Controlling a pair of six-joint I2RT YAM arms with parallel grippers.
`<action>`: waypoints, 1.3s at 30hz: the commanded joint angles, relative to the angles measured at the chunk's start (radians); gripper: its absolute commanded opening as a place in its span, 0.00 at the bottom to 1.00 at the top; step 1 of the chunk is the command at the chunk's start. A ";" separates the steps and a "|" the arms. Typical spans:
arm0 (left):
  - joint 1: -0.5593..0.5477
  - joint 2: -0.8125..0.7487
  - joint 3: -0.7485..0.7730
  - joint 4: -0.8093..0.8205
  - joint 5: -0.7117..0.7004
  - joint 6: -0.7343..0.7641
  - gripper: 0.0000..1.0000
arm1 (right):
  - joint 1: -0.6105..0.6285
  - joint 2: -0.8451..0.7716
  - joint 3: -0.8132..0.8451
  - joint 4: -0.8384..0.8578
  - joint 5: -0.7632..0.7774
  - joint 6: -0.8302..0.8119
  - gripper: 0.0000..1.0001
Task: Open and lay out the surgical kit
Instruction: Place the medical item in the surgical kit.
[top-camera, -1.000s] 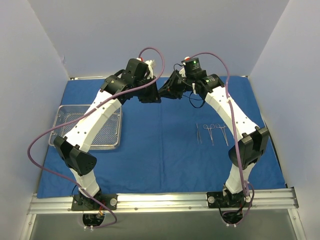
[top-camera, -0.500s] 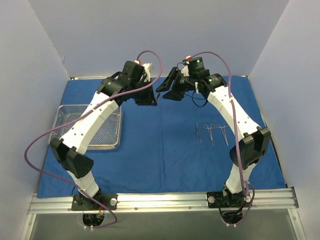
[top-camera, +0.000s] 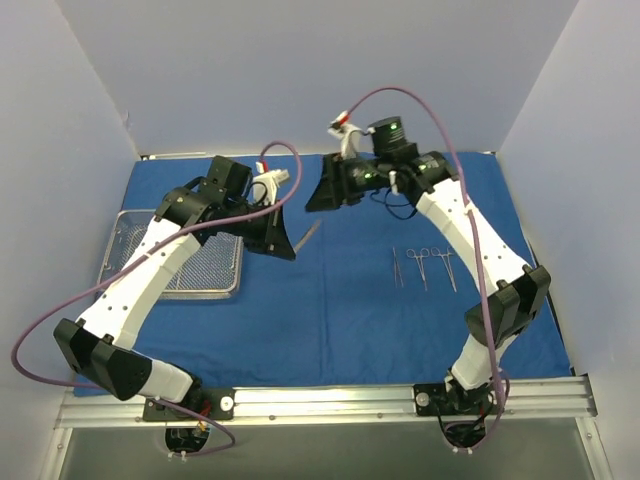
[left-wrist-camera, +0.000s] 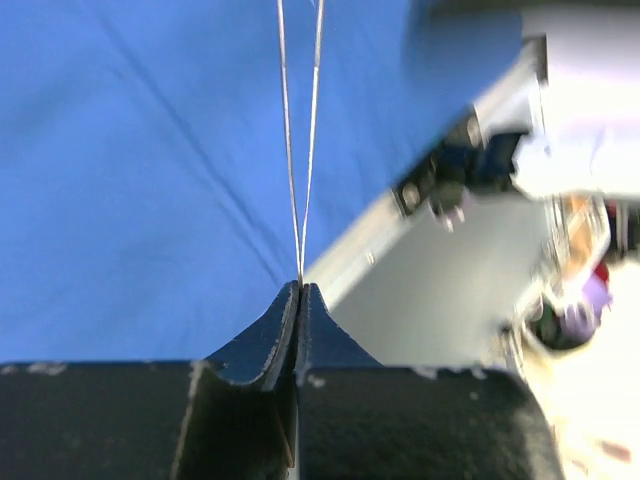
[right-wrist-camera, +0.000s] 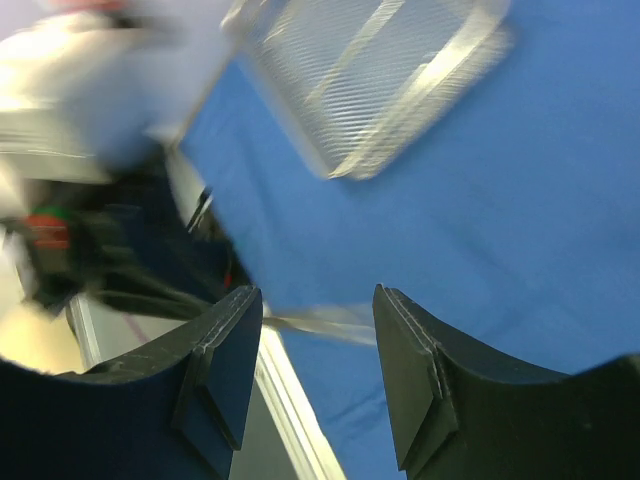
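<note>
The surgical kit's royal-blue cloth wrap (top-camera: 330, 300) lies spread flat over the table. Its wire-mesh tray (top-camera: 205, 280) sits at the left, partly under my left arm. Three thin steel instruments (top-camera: 422, 267) lie side by side at the right. My left gripper (top-camera: 292, 250) hangs above the cloth's middle, shut on a thin two-pronged steel instrument (top-camera: 310, 235). In the left wrist view the prongs (left-wrist-camera: 290, 150) stick straight out of the shut left gripper (left-wrist-camera: 300, 288). My right gripper (top-camera: 312, 205) is raised further back, open, its jaws (right-wrist-camera: 318, 310) holding nothing. The tray (right-wrist-camera: 380, 70) shows blurred beyond them.
Pale walls close in the table at the back and both sides. A metal rail (top-camera: 330, 400) carrying both arm bases runs along the near edge. Purple cables (top-camera: 60, 290) loop off each arm. Bare blue cloth (top-camera: 330, 300) lies between the tray and the laid-out instruments.
The grippers met at the back centre. The right one opened and let go of the thin instrument; the left one shut on it and carried it toward the near left.
</note>
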 joint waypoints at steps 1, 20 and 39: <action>-0.027 -0.055 -0.030 -0.041 0.111 0.078 0.02 | 0.110 -0.094 -0.001 0.047 -0.118 -0.199 0.49; 0.013 -0.082 -0.216 0.315 0.438 -0.408 0.02 | 0.165 -0.494 -0.388 0.243 0.320 -0.348 0.43; 0.057 -0.335 -0.684 1.254 0.472 -1.818 0.02 | 0.349 -0.640 -0.603 0.381 0.511 -0.823 0.48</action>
